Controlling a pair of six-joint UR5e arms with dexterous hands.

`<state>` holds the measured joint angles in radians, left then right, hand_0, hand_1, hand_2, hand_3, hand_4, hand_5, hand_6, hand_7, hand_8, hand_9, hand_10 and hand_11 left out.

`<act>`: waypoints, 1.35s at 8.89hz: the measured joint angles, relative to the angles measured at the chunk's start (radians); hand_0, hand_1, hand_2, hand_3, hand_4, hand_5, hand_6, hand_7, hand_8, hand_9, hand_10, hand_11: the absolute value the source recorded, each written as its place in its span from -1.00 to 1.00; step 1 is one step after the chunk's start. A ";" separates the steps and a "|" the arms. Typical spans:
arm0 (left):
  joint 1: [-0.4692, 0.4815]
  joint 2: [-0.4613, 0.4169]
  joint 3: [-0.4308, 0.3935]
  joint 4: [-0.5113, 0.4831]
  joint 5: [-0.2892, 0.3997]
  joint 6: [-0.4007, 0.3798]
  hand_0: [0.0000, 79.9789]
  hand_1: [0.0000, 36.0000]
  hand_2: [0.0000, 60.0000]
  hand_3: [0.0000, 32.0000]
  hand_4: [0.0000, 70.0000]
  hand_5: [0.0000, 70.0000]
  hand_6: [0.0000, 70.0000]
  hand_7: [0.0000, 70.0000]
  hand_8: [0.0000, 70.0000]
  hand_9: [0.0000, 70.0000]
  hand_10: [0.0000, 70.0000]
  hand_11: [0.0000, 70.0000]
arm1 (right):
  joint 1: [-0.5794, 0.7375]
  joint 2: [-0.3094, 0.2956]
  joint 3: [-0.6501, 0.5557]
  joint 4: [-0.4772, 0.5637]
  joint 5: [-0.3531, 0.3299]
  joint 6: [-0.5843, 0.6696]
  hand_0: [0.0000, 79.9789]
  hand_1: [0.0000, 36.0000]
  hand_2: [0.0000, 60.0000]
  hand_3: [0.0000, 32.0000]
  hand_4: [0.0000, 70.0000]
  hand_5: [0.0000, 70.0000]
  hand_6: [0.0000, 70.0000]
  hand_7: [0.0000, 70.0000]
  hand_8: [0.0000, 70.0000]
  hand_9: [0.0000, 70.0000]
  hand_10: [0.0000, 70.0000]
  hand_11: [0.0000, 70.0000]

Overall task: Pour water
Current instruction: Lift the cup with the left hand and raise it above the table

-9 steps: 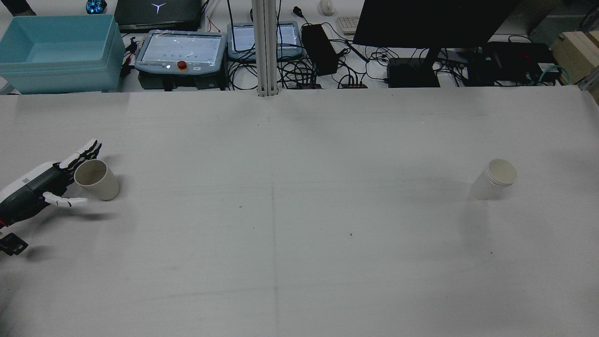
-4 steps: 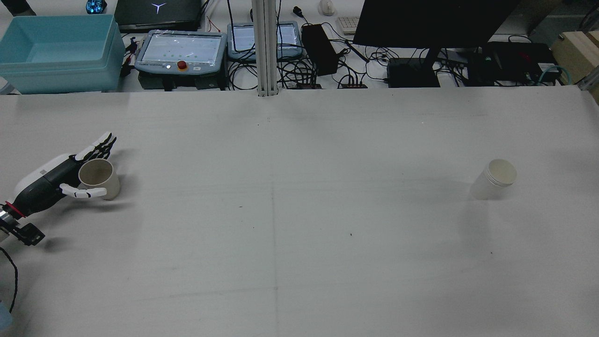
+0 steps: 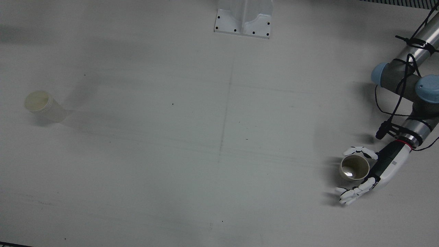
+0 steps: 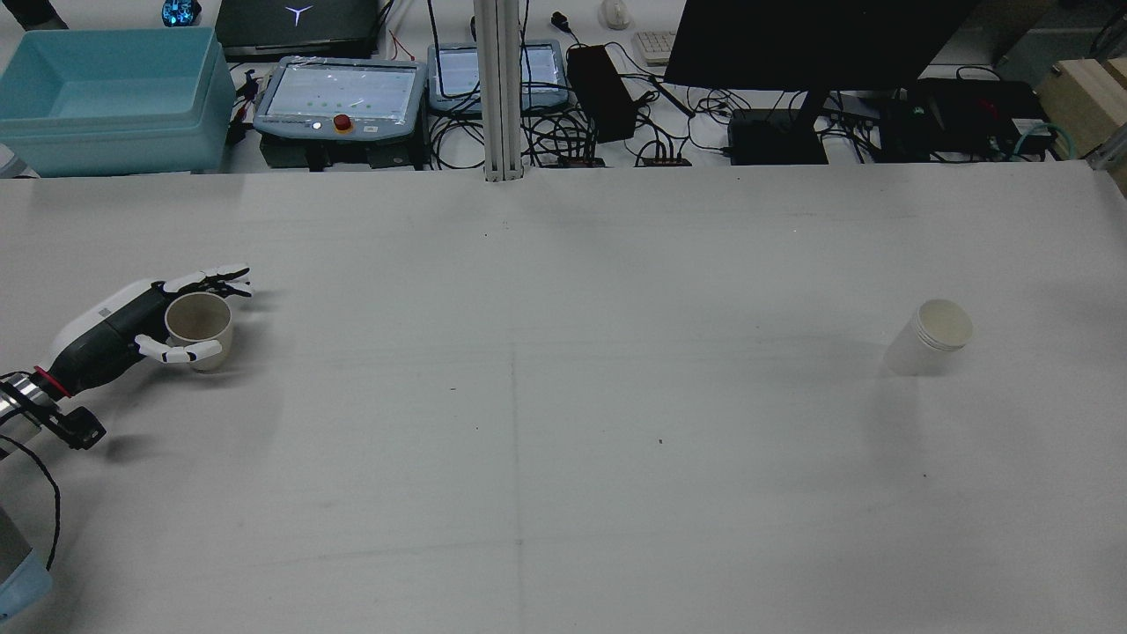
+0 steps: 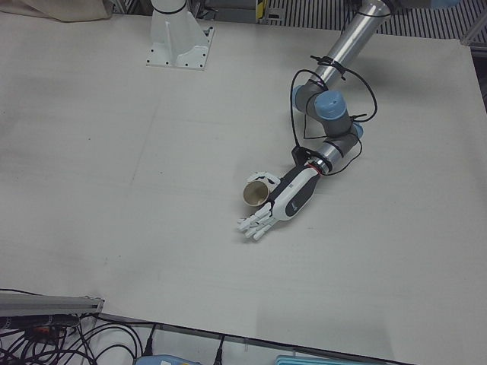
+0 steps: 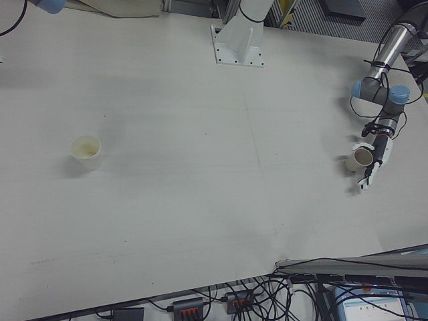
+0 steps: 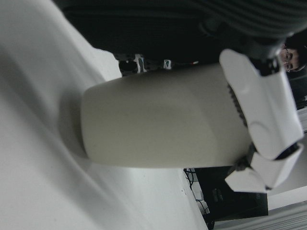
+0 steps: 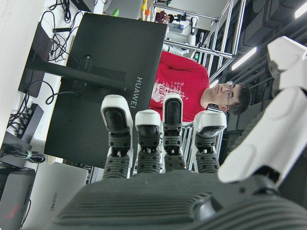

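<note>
beige cup [image 4: 199, 320] sits between left hand's [image 4: 123, 326] spread, curling fingers; monitor [image 8: 103, 86] reads huawei.

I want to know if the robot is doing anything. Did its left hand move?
Yes. In the rear view the left hand slid right, toward the table's centre seam, closing around the tan cup.

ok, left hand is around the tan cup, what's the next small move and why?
Probably close the left hand onto the tan cup. The fingers curl around it on both sides but gaps still show, and the cup stands on the table.
</note>
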<state>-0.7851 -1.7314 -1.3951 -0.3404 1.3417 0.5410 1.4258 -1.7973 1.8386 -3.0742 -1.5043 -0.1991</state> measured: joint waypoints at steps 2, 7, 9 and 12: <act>-0.001 -0.018 -0.007 0.037 -0.001 -0.007 0.10 1.00 1.00 -1.00 0.17 1.00 -0.45 0.34 -0.21 0.23 -0.60 -0.39 | 0.004 -0.001 0.000 0.000 0.000 0.004 0.00 -0.63 -0.07 -1.00 -0.31 0.88 -0.04 0.29 0.39 0.92 0.24 0.73; -0.014 -0.026 -0.030 0.107 -0.005 -0.175 -0.02 1.00 1.00 -1.00 0.25 1.00 -0.43 0.32 -0.22 0.21 -0.56 -0.32 | 0.036 -0.013 0.037 0.003 0.000 0.013 0.01 -0.48 -0.18 -1.00 -0.48 0.15 -0.50 -0.40 -0.60 -0.40 -0.53 -0.29; -0.036 -0.026 -0.130 0.212 -0.004 -0.282 -0.01 1.00 1.00 -1.00 0.24 1.00 -0.45 0.28 -0.25 0.17 -0.57 -0.33 | 0.038 -0.013 0.050 0.003 -0.015 -0.003 0.06 -0.29 -0.08 -1.00 -0.38 -0.59 -0.72 -0.84 -0.97 -1.00 -0.99 -0.98; -0.069 -0.068 -0.329 0.406 0.000 -0.348 0.00 1.00 1.00 -1.00 0.20 1.00 -0.49 0.20 -0.31 0.09 -0.60 -0.38 | 0.018 -0.011 -0.131 0.204 -0.071 -0.206 0.07 -0.26 -0.18 -1.00 -0.43 -0.99 -0.86 -1.00 -1.00 -1.00 -1.00 -1.00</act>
<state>-0.8542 -1.7997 -1.7241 0.0651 1.3419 0.1932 1.4436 -1.8084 1.7080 -2.8707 -1.5757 -0.4049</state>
